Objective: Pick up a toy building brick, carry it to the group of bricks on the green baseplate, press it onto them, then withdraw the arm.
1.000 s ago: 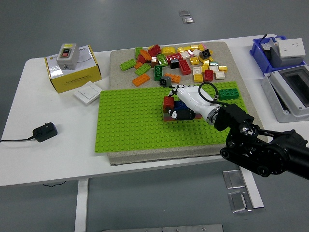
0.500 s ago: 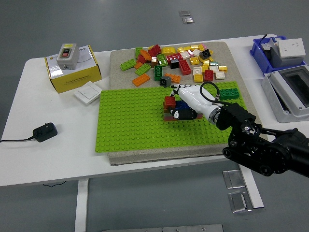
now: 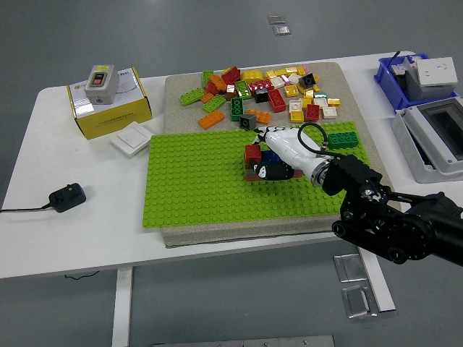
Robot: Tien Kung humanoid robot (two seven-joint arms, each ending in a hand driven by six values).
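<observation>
One arm visible: right hand low over brick group on green baseplate; grip unclear.

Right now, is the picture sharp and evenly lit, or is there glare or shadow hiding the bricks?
The head view is sharp and evenly, softly lit. Small glints show on the loose bricks, and there is only faint shadow under the right hand, which itself hides part of the group of bricks on the green baseplate. The table edges curve slightly, hinting at lens distortion.
</observation>
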